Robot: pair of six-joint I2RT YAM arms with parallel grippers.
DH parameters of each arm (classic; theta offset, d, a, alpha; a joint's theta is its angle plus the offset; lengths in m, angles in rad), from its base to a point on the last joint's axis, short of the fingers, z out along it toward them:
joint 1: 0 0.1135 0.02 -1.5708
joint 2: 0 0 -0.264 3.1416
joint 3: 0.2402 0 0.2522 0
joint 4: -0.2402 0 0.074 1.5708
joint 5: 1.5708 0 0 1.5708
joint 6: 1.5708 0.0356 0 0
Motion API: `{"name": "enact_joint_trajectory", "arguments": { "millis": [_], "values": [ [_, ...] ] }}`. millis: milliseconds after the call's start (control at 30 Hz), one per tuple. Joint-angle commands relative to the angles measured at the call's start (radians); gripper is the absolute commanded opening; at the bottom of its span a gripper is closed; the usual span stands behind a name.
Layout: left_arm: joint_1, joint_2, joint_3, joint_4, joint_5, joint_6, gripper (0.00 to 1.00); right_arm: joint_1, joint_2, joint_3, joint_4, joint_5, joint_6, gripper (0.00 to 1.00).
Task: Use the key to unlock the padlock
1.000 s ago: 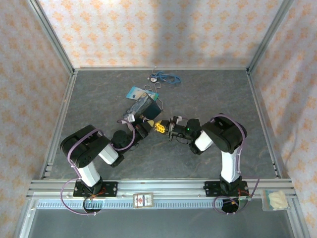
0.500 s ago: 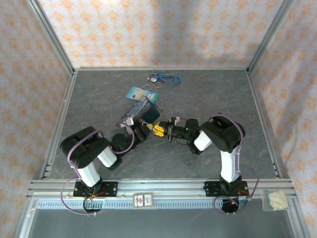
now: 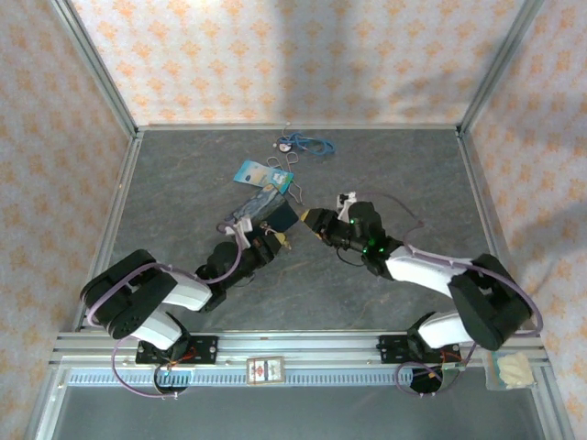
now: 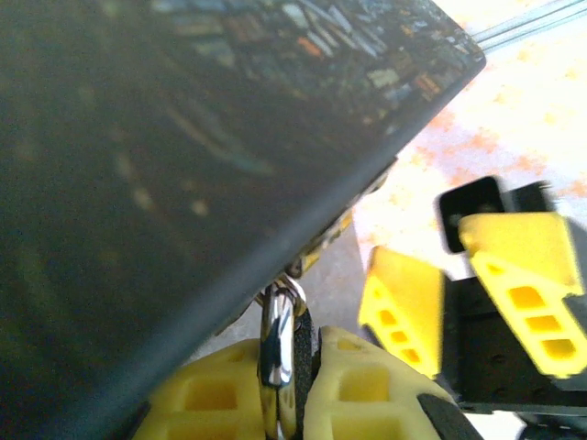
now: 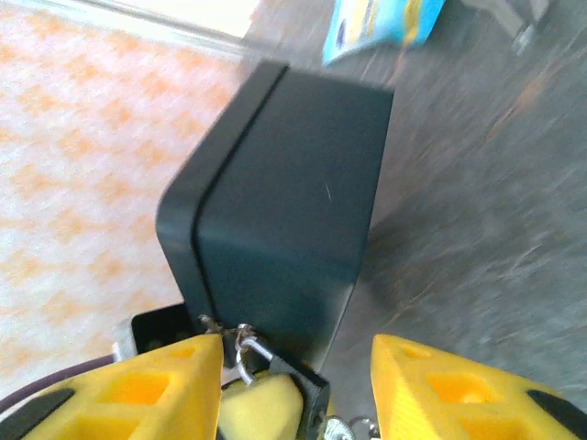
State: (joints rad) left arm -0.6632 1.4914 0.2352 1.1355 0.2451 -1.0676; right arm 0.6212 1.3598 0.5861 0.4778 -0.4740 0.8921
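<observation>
Left pincer (image 4: 292, 385): clenched on the padlock (image 4: 275, 335). In the left wrist view the two yellow pads press together around the bright metal loop, with a dark sliver of the lock body between them. The lock sits right at the fingertips, not deeper in the grip.

Just above the grip, the loop runs up to the lower edge of the dark box (image 4: 165, 165). The box face leans over the pincer and is close and blurred.

Right pincer (image 5: 293, 367): released, jaws well apart, nothing between the pads. Its yellow fingers (image 4: 413, 307) stand just to the right of the clenched left pads, near but apart from them.

In the right wrist view the padlock (image 5: 246, 353) lies between the two spread fingers, nearer the left one, and touches neither. Its loop hangs from the bottom corner of the box (image 5: 284, 211). A pale yellow pad of the left pincer shows directly beneath it.

Small silvery bits (image 5: 341, 427) sit at the lower frame edge just beside the lock. They are cropped, and I cannot tell whether they are the key.

From above, the left pincer (image 3: 271, 240) and right pincer (image 3: 316, 220) meet from opposite sides at the near end of the box (image 3: 273, 216), mid-bench (image 3: 385, 174). The lock is too small to resolve here.

Beyond the box lies a blue card (image 3: 253, 172). A blue cord (image 3: 307, 144) lies near the back wall.
</observation>
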Motion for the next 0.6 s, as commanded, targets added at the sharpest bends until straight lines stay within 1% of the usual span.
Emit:
{"name": "enact_joint_trajectory", "arguments": {
  "millis": [0, 100, 267, 433, 567],
  "values": [
    [-0.018, -0.044, 0.083, -0.216, -0.022, 0.092, 0.0, -0.002, -0.061, 0.057, -0.284, 0.217, -0.25, 0.46],
    [-0.031, -0.047, 0.134, -0.365, -0.032, 0.123, 0.0, 0.0, -0.057, 0.083, -0.331, 0.259, -0.295, 0.47],
    [-0.054, -0.019, 0.181, -0.51, -0.039, 0.142, 0.0, -0.001, -0.012, 0.106, -0.344, 0.248, -0.314, 0.48],
    [-0.072, -0.005, 0.204, -0.576, -0.076, 0.149, 0.0, 0.005, 0.012, 0.109, -0.319, 0.237, -0.324, 0.49],
    [-0.076, 0.013, 0.209, -0.599, -0.084, 0.137, 0.01, 0.019, 0.005, 0.104, -0.302, 0.274, -0.363, 0.47]
  ]
}}
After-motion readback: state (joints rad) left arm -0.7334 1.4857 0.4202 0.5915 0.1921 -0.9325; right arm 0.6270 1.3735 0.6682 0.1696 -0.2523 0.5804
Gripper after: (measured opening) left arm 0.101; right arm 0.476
